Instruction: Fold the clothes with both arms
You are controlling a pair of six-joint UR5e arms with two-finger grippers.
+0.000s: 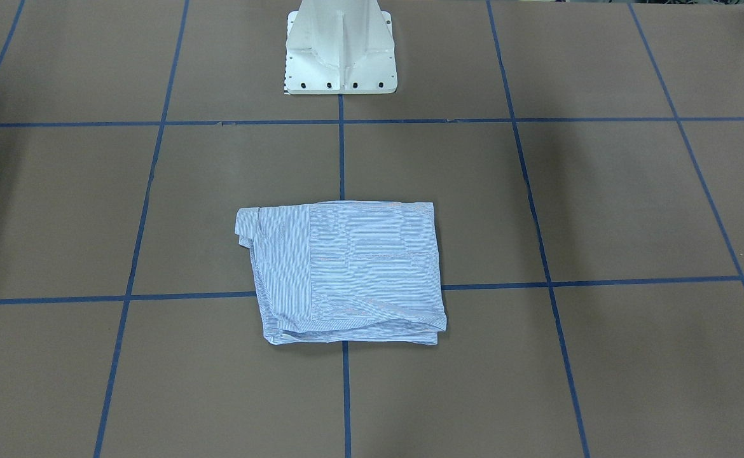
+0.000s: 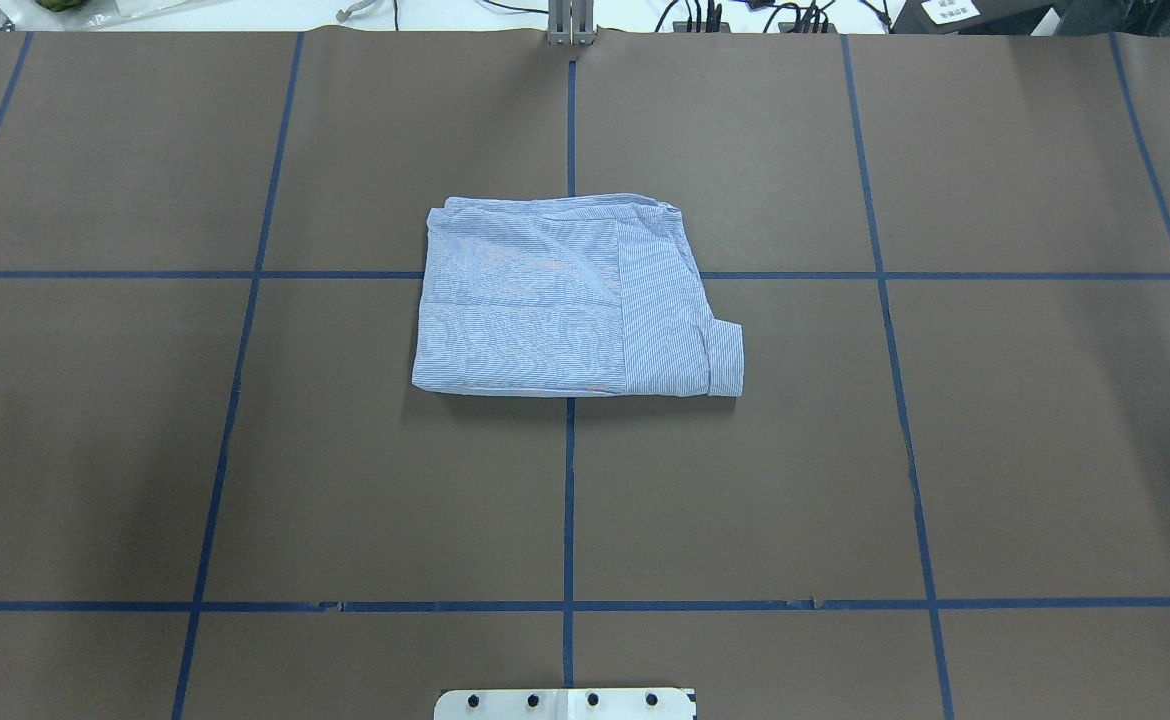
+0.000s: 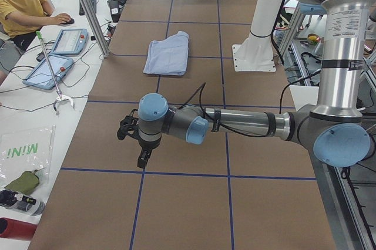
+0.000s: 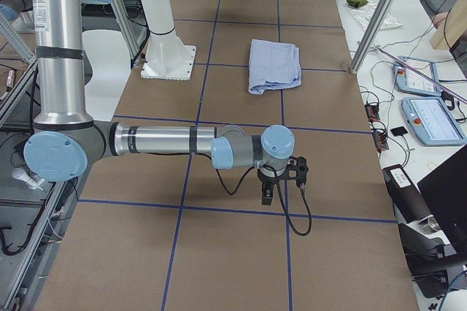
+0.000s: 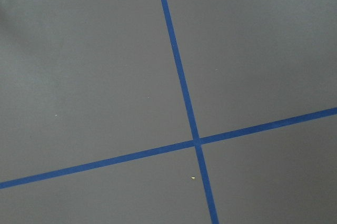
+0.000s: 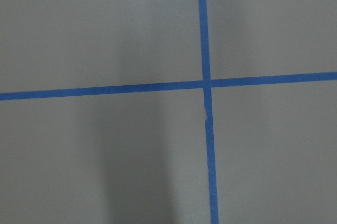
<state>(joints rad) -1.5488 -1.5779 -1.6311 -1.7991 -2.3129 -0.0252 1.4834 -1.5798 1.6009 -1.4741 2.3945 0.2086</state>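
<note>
1. Plainly, the shirt [image 2: 565,300] lies folded into a compact rectangle near the middle of the table [image 2: 345,480], straight out at 12 o'clock from the white pedestal [image 2: 565,703]; it sits over the crossing of two blue tape lines [image 2: 245,275].
2. Its long axis runs 9 to 3 o'clock in the overhead view; a narrower folded panel lies along the 3 o'clock side, and a cuff pokes out at the 4 o'clock corner.
3. Neither arm shows in the overhead or front view; each is parked out beyond an end of the table's middle field.
4. The left gripper [image 3: 142,161] hangs over bare table, fingers pointing down, with the shirt well apart from it at about 1 o'clock in the left side view; whether its fingers are parted I cannot tell, and nothing is seen in them.
5. The right gripper [image 4: 267,196] hangs likewise, the shirt well apart at 12 o'clock in the right side view; its opening cannot be judged either, and nothing is seen in it.
6. Both wrist cameras show only brown table and tape.
7. By my judgement the fold looks finished or nearly so; if anything remains it is the stray cuff, which lies on the right arm's side, so that arm is the better placed.
</note>
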